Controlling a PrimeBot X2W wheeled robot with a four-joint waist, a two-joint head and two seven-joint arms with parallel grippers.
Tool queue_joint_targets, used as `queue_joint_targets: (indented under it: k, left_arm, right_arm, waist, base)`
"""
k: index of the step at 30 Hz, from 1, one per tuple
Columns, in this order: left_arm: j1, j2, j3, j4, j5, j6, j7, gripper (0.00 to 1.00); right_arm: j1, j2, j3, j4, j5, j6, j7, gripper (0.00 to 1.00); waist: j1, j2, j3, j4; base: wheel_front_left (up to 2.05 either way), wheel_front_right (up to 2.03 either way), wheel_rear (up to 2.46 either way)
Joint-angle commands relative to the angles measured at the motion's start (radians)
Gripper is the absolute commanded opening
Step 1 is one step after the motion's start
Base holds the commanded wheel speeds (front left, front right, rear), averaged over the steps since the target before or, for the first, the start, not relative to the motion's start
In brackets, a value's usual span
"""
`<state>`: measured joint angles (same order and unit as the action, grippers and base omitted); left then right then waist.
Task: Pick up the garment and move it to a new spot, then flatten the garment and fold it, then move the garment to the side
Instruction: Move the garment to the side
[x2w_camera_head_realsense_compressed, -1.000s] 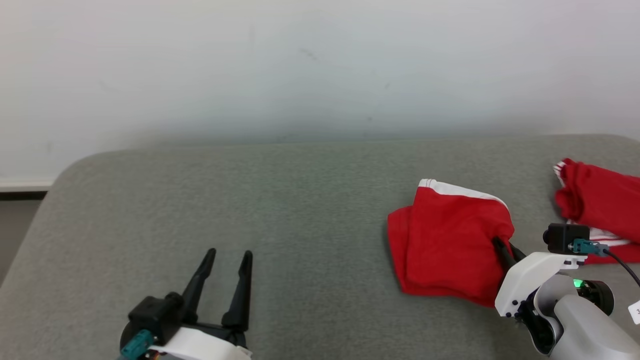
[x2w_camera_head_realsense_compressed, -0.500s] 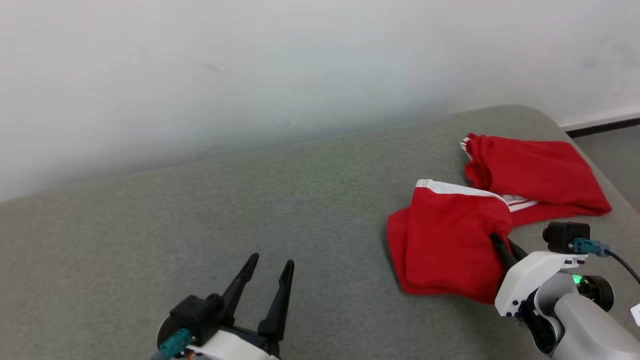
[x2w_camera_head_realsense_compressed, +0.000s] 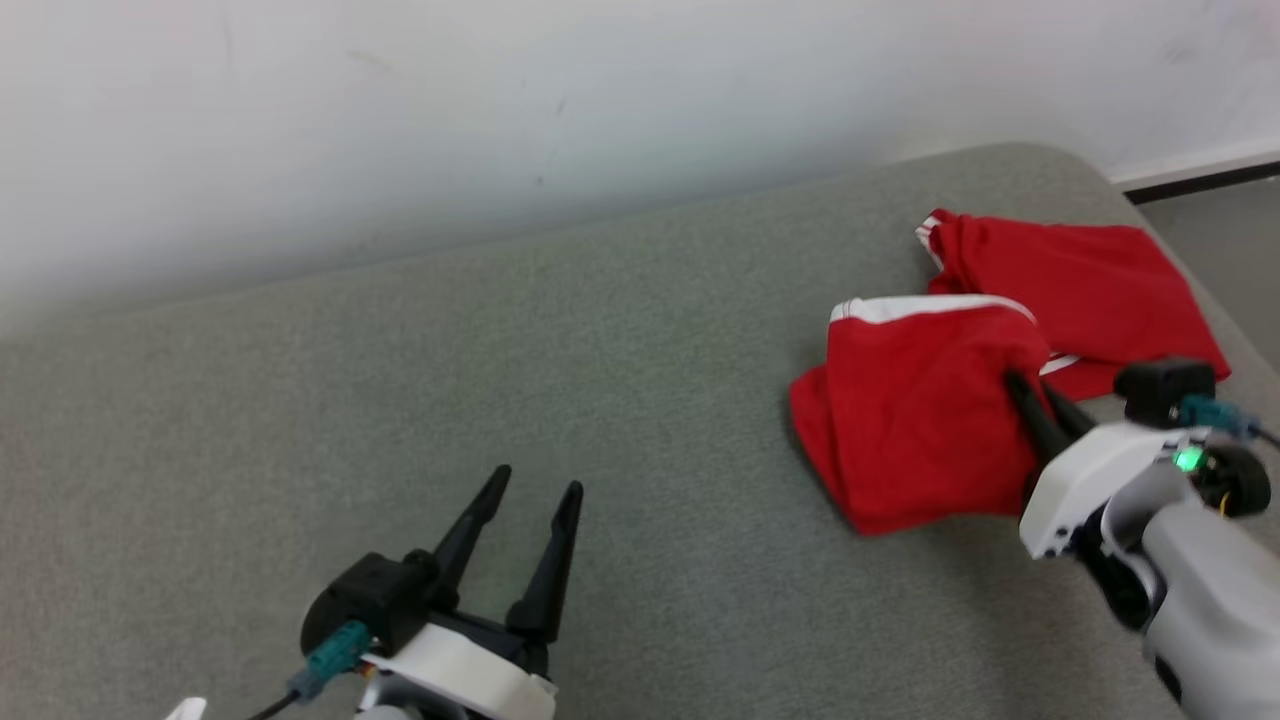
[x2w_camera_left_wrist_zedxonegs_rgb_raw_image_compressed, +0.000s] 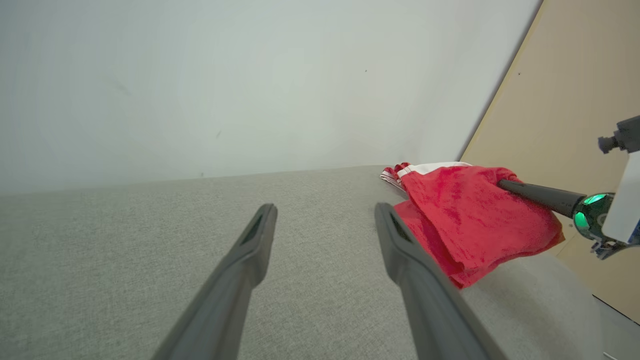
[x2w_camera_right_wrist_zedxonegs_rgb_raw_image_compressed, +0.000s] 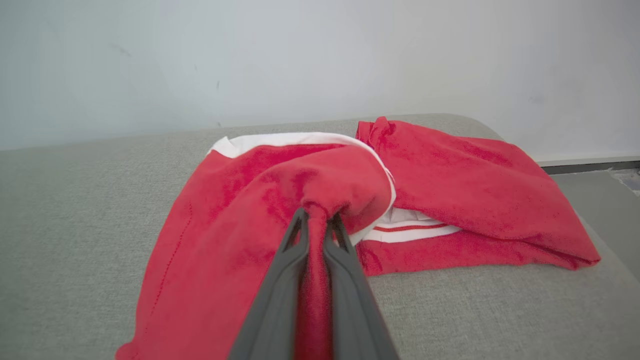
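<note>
On the grey cushion (x2w_camera_head_realsense_compressed: 500, 400), right tool (x2w_camera_right_wrist_zedxonegs_rgb_raw_image_compressed: 317, 216) pinches red garment (x2w_camera_head_realsense_compressed: 920, 420) (left tool (x2w_camera_head_realsense_compressed: 536, 479) gapes).

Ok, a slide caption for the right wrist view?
Right arm's fingers shut on a fold of the red garment, over a grey cushion.

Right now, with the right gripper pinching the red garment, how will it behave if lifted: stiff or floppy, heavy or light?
Probably floppy: the red garment bunches and sags around the right gripper's fingers. Likely light, since a thin pinch holds one side raised. Its fuzzy nap may drag, not slide.
</note>
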<state>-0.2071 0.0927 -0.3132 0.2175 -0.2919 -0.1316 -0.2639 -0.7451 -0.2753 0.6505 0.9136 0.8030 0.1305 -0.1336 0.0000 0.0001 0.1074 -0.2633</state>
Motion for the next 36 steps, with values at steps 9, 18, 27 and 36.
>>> queue_joint_targets:
  k: [9,18,27,36]
  left_arm:
    - [-0.064,0.051,-0.004,-0.017,-0.002,0.002,0.0,1.0]
    - [-0.096,0.075,-0.006,-0.015,-0.006,0.002,0.0,1.0]
    - [-0.122,0.093,-0.024,-0.021,-0.012,0.002,0.0,1.0]
    - [-0.147,0.108,-0.019,-0.024,-0.015,0.002,0.0,1.0]
  right_arm:
    - [-0.2,-0.15,0.062,-0.058,-0.048,0.0,0.039,0.0]
    - [-0.293,-0.324,0.106,-0.079,-0.048,0.0,0.092,0.0]
    - [-0.289,-0.472,0.178,-0.057,0.006,0.0,0.113,0.0]
    - [-0.317,-0.481,0.227,0.078,-0.007,0.0,0.104,1.0]
  waist:
    - [0.0,-0.0001,0.167,0.08]
    - [0.0,-0.0001,0.255,0.125]
    - [0.0,-0.0001,0.314,0.159]
    - [0.0,-0.0001,0.351,0.179]
  base:
    - [0.0,0.0,0.0]
    - [0.0,0.0,0.0]
    - [0.0,0.0,0.0]
    - [0.0,0.0,0.0]
